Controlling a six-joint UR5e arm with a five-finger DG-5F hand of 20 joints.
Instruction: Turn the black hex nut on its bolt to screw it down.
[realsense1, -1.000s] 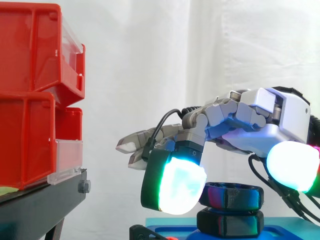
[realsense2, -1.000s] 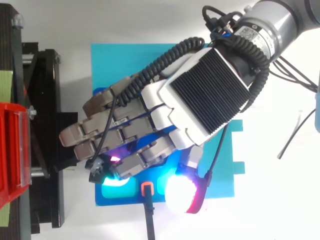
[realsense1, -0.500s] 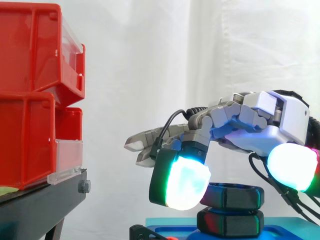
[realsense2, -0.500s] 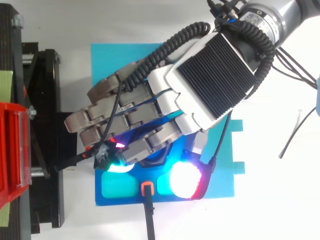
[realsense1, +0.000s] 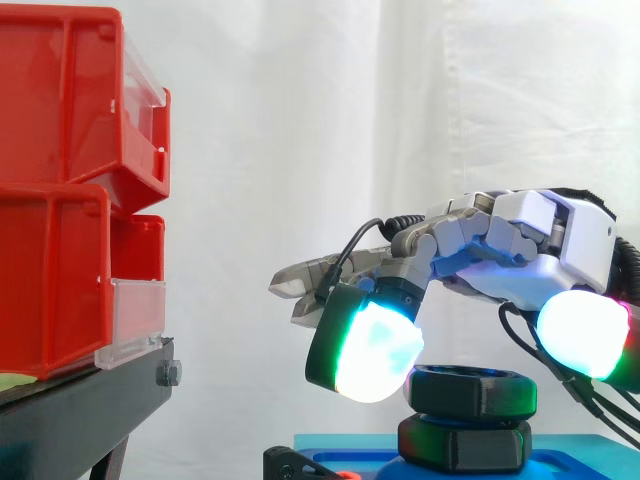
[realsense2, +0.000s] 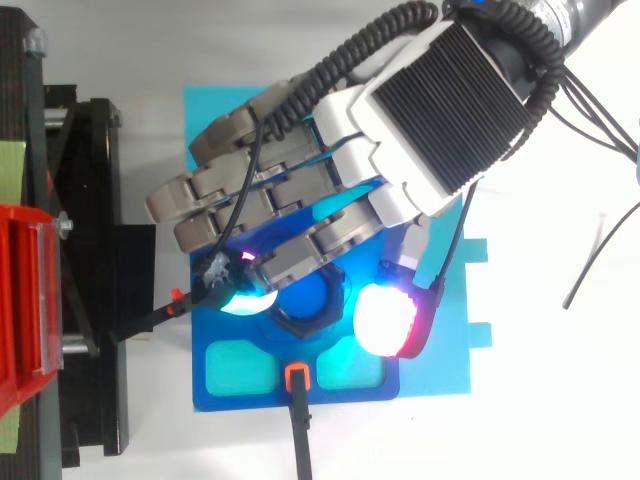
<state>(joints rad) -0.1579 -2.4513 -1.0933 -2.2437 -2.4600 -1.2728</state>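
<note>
A robot hand (realsense2: 440, 100) reaches in over a blue fixture plate (realsense2: 228, 328). Its fingers curl down so that a glowing cyan fingertip pad (realsense1: 368, 348) and a glowing white thumb pad (realsense1: 585, 333) pinch the black hex nut (realsense1: 470, 390) from opposite sides. The nut sits level at the plate's middle, just above a second black hex piece (realsense1: 465, 443). It looks rigid, light and smooth, probably plastic, so it may slip, and its flat side faces, squeezed evenly, seem the best hold.
</note>
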